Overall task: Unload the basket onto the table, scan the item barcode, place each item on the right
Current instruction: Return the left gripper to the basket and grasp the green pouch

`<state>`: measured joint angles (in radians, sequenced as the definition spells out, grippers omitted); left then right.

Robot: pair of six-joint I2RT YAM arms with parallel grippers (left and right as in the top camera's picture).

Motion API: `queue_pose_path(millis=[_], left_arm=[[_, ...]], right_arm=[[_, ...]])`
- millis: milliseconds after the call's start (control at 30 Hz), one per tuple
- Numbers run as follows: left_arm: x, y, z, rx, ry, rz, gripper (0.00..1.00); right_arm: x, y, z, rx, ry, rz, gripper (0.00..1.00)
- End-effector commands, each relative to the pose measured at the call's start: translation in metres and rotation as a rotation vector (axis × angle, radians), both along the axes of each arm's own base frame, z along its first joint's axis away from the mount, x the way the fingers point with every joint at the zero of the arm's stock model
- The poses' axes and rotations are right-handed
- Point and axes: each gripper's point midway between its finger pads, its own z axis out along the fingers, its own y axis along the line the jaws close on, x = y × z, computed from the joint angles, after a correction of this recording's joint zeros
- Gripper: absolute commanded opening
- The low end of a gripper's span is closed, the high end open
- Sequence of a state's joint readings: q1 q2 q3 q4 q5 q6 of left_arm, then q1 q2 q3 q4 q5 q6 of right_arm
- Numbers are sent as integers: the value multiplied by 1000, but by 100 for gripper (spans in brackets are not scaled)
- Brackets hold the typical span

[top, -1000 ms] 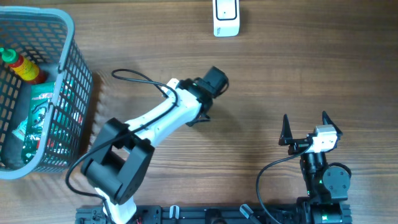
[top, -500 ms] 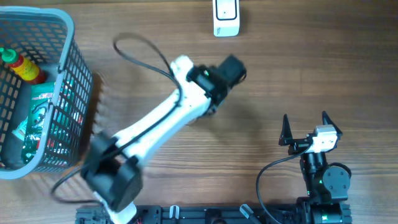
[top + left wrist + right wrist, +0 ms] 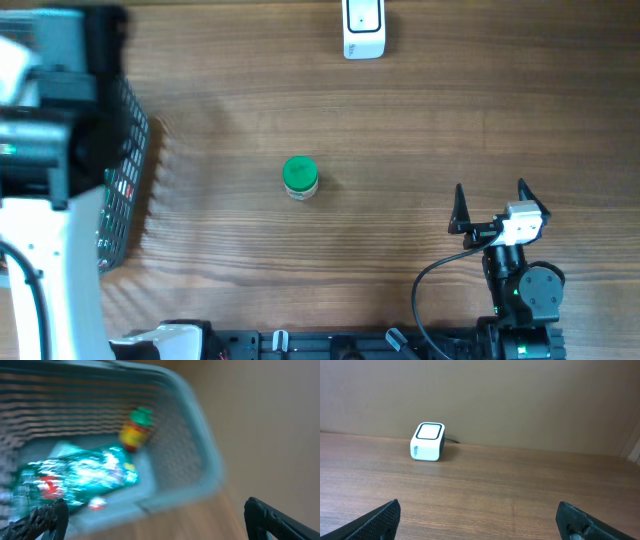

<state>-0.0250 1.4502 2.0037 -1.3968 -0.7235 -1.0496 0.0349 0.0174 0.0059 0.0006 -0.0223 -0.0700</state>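
Jar [image 3: 300,176] with a green lid stands upright on the table [image 3: 420,120], nearer the robot than the scanner [image 3: 363,28] and slightly to its left. Its long axis is vertical and the lid faces straight up at the overhead camera. Only a sliver of pale wall shows under the lid's edge, no barcode can be made out, and nothing touches it.

Far to the scanner's left, the left arm [image 3: 40,250] looms large and blurred, raised over the basket [image 3: 130,180]. Its wrist camera looks down into the basket at a sauce bottle [image 3: 136,430] and a teal packet [image 3: 80,477]. The left gripper [image 3: 160,525] has its fingers spread wide with nothing between them.

The right arm [image 3: 520,290] sits folded, well toward the robot from the scanner and to its right. The right gripper [image 3: 490,195] aims up the table, fingers wide apart and empty. Its wrist view shows the scanner ahead, left of centre.
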Motion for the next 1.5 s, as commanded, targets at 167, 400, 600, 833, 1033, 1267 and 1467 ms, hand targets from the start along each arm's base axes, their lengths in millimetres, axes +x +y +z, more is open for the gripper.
queue_pose_path(millis=[167, 400, 600, 833, 1033, 1267, 1467], left_arm=[[-23, 118, -68, -236, 174, 60, 100], [-11, 155, -140, -300, 345, -339, 100], [-36, 178, -219, -419, 541, -404, 100], [-29, 183, -275, -489, 614, -469, 100], [-26, 186, -315, -518, 661, -522, 100], [-10, 180, -351, -501, 687, -642, 100], [8, 158, -368, -391, 754, -855, 100]], right_arm=[[0, 2, 2, -7, -9, 10, 100], [0, 2, 2, -7, -9, 10, 100], [0, 2, 2, -7, -9, 10, 100], [0, 2, 2, -7, -9, 10, 100], [0, 2, 2, -7, -9, 10, 100], [0, 2, 2, -7, -9, 10, 100], [0, 2, 2, -7, -9, 10, 100]])
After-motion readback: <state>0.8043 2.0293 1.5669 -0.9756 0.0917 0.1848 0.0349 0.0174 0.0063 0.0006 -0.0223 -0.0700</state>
